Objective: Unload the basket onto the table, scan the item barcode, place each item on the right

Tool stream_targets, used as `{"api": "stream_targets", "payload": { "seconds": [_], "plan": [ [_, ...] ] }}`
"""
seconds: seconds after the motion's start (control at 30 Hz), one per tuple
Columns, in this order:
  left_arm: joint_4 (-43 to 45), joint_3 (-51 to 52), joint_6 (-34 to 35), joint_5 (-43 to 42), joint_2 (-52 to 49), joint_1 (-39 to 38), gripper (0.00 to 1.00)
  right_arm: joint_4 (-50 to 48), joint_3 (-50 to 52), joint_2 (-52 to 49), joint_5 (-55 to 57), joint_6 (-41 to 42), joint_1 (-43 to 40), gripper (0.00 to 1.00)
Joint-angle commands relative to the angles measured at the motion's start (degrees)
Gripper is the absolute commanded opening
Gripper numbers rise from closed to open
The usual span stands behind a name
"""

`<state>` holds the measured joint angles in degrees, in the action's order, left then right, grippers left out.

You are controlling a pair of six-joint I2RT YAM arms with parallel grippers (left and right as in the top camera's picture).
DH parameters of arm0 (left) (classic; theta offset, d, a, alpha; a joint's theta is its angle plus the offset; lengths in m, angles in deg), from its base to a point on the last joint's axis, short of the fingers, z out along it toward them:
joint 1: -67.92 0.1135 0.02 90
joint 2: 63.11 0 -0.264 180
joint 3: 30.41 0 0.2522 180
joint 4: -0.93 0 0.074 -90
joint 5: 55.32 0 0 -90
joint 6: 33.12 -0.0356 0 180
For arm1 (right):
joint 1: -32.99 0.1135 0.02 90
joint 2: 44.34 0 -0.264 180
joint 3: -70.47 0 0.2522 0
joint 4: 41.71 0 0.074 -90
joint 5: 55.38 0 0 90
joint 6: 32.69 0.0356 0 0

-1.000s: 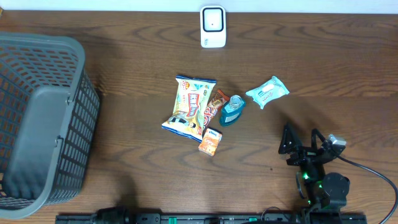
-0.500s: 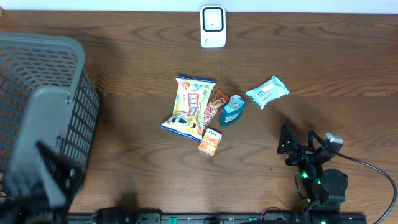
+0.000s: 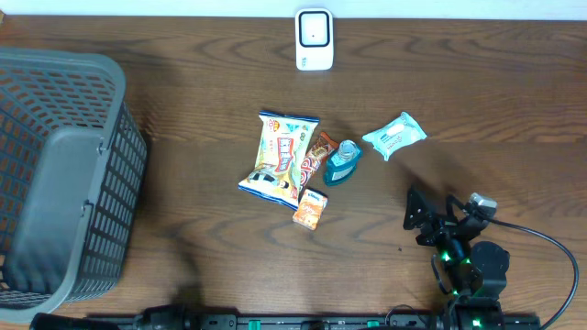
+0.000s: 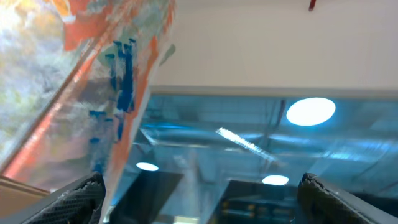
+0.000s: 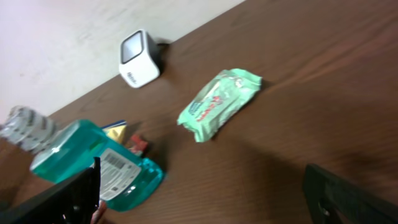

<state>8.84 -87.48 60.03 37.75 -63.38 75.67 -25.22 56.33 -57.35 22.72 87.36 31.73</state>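
Right gripper (image 3: pixel 431 213) hangs low near the front edge of the table (image 3: pixel 183 82), fingers spread wide and holding nothing. Left gripper (image 4: pixel 200 190) is also spread and empty, its camera tilted up at the ceiling, so it gives no view of the goods. The items to scan lie mid-table, well apart from the scanner (image 3: pixel 314 39) at the far edge. Risks as I judge them: the teal bottle (image 3: pixel 342 162) stands upright touching the wrapped bar (image 3: pixel 316 154), which is tucked against the snack bag (image 3: pixel 280 158), so a grab there may drag a neighbour or tip the bottle. The soft green pack (image 3: pixel 394 135) could crumple and hide its code. Any item turned the wrong way would not read. Count: one scanner, one basket (image 3: pixel 115 110), five items (one bag, one bar, one bottle, one green pack, one orange box (image 3: pixel 311 208)).
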Motion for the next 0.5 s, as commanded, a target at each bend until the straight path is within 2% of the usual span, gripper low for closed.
{"api": "stream_targets", "payload": {
  "seconds": [0.0,0.17,0.3,0.47],
  "plan": [
    [4.87,1.7,8.81,0.63,-1.05,-0.17,0.99,-0.66,-0.35,-0.02,-4.44,-0.66,0.46,0.99],
    [6.97,5.6,13.42,5.68,-2.03,-0.17,0.98,-0.37,-2.27,-0.02,-6.51,-4.74,0.46,0.99],
    [7.19,12.7,16.35,5.86,-2.03,-0.17,0.98,0.48,-5.7,-0.02,-6.67,-8.2,0.46,0.99],
    [8.85,22.77,16.68,-2.8,-2.05,-0.17,0.98,6.95,-13.77,-0.09,-2.4,-14.45,0.46,0.99]
  ]
}}
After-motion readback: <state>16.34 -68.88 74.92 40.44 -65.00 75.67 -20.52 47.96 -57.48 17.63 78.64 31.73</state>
